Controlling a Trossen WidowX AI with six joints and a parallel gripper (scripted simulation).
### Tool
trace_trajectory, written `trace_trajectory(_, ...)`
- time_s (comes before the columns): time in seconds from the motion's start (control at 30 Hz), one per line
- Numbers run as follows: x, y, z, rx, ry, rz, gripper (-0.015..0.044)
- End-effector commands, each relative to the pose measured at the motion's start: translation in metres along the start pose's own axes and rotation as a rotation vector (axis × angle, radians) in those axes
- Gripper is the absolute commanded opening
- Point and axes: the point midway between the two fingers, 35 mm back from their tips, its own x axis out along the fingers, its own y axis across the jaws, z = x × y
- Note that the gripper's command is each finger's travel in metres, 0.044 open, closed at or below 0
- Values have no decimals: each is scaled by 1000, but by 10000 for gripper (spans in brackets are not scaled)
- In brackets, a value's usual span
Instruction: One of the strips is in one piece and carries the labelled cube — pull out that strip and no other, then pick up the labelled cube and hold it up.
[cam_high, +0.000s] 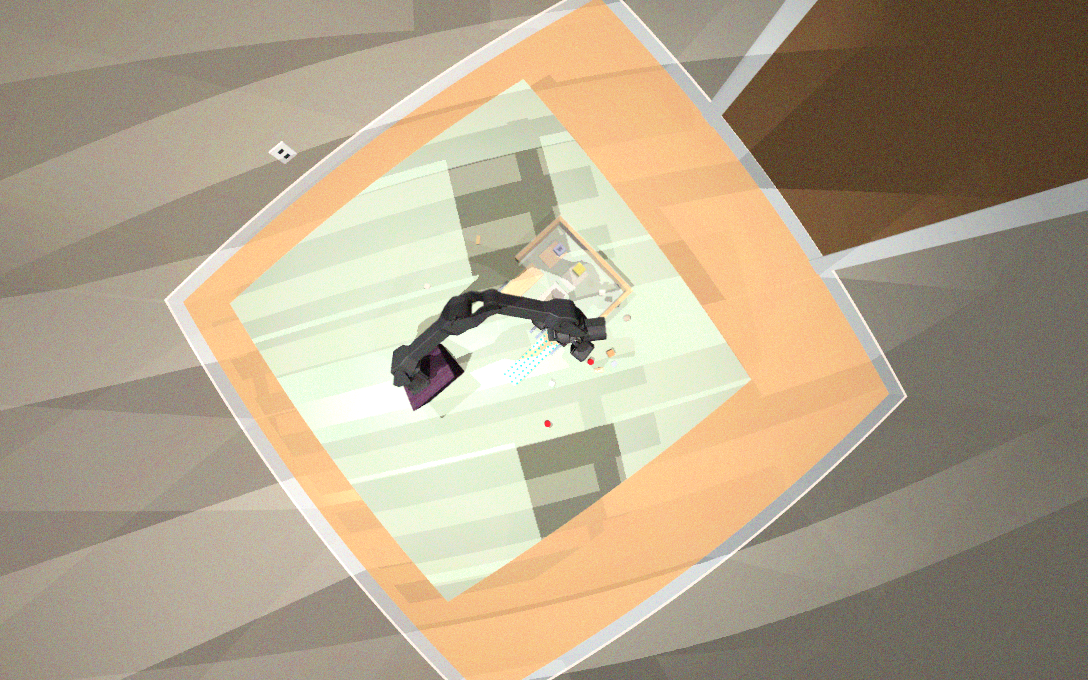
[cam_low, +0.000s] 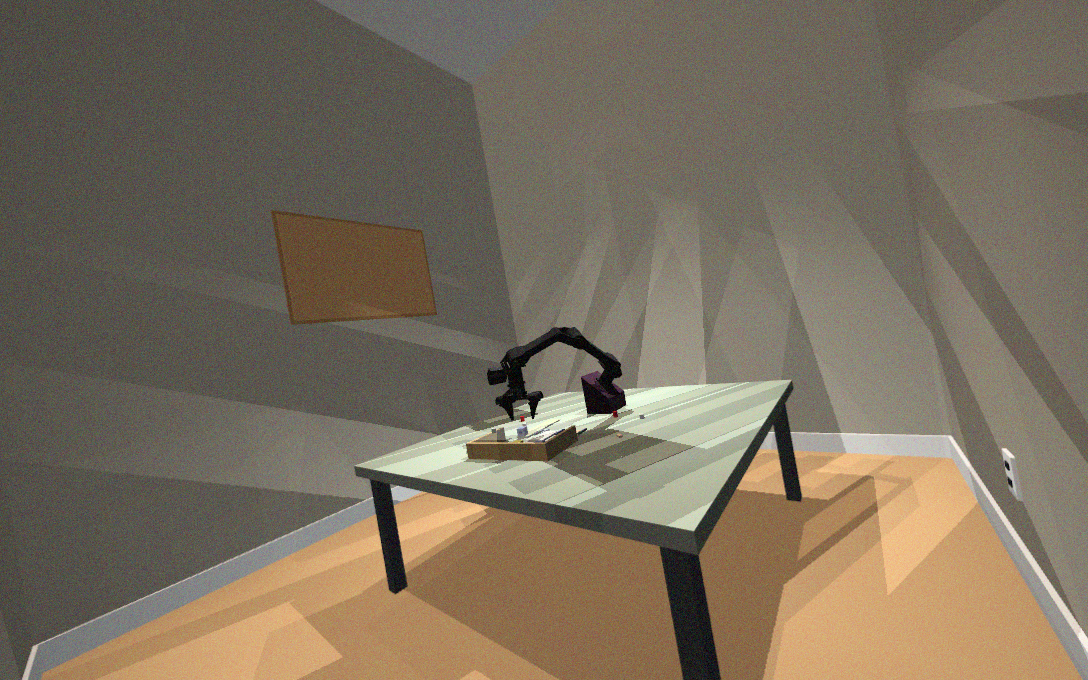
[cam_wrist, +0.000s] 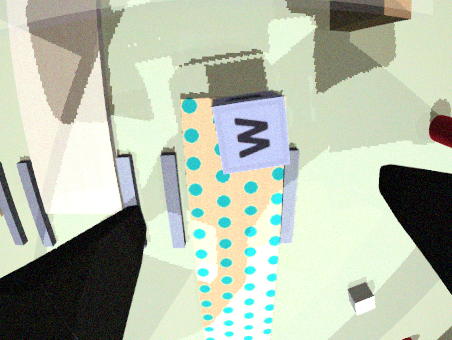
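With the gripper (cam_wrist: 262, 257) spread wide and empty above the dotted strip (cam_wrist: 233, 237), whose far end carries the labelled cube (cam_wrist: 251, 133), the cube could be knocked off the strip if the descent is misaligned.

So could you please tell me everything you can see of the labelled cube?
The labelled cube is a pale lavender block with flat, matte faces; its top bears a dark letter reading as M or W. It sits slightly turned on the far end of the tan strip with teal dots, between two grey rails. The open gripper is short of it, touching nothing.
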Motion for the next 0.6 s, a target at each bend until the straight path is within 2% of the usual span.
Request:
trace_trajectory(0.0, -3, -1, 13, 6, -5, 1, 440)
trace_trajectory(0.03, -4, -1, 15, 6, -5, 1, 440)
trace_trajectory(0.27, 5, -1, 16, 6, -5, 2, 256)
trace_trajectory(0.57, 20, -2, 16, 6, -5, 2, 250)
